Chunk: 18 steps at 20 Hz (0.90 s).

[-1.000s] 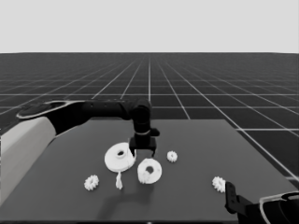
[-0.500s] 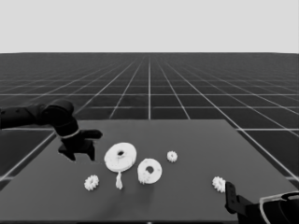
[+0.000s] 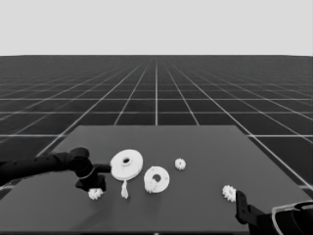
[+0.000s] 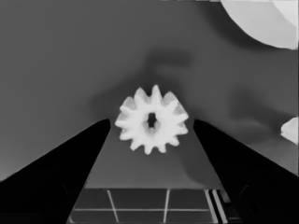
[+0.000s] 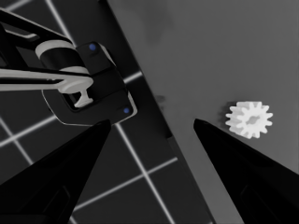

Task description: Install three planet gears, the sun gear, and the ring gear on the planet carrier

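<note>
R arm parked at the near right corner of the bench point(image 3: 205, 147); its gripper point(image 5: 152, 122) has jaws spread w/ nothing between them, looking past the bench edge at the floor grid and some dark machinery w/ small blue lights point(image 5: 88, 88). One gear point(image 3: 228, 193) lies loose near that corner, beside the R jaws but not between them, prob. just left where it started.

L gripper point(image 3: 94, 185) is at the near-left part of the bench, low over another gear point(image 3: 95, 194). In the L wrist view that gear point(image 4: 152, 120) lies flat, centred between the two spread jaws, gaps either side, so not gripped yet. Looks like a lined-up pick: straddling the gear lets the jaws close on its toothed rim evenly.

Thin white piece point(image 3: 124, 188) lies just past that, pointing toward the larger round part point(image 3: 127, 164), tip touching or nearly so. The smaller round part point(image 3: 157, 179) lies just right of the larger one, wide hole up, w/ what may be a gear on its near rim; hard to tell. Fourth gear point(image 3: 180, 164) sits alone farther back, right of both.

Judging by this, the stack is barely begun, if at all; larger part goes on last, so it's waiting flat on the bench.
</note>
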### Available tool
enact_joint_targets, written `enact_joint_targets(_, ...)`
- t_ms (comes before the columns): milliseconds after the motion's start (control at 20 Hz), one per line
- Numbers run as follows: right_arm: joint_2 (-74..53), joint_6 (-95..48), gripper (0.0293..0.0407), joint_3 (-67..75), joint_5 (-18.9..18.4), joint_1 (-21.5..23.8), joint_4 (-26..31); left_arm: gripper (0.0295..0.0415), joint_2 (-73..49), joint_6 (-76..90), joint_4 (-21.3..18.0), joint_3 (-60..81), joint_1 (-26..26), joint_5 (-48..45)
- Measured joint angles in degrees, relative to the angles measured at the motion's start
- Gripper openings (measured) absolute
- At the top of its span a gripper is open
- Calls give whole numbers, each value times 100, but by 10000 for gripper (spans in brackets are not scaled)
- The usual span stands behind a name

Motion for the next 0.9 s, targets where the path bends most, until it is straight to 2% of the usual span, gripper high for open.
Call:
enact_joint_targets(250, 0, 0, 385, 0, 0, 0, 0, 385, 86, 62, 112, -192, 146, -110)
enact_joint_targets(350, 0, 0, 385, 0, 0, 0, 0, 314, 90, 65, 117, -201, 152, -115)
enact_joint_targets(750, 0, 0, 385, 0, 0, 0, 0, 312, 92, 67, 120, -204, 151, -118)
enact_joint_targets(800, 0, 0, 385, 0, 0, 0, 0, 312, -292, -210, -680, 666, -634, 498)
enact_joint_targets(850, 0, 0, 385, 0, 0, 0, 0, 312, -424, -307, -1337, 949, -1451, 793)
enact_joint_targets(900, 0, 0, 385, 0, 0, 0, 0, 312, -433, -311, -1768, 965, -1958, 945)
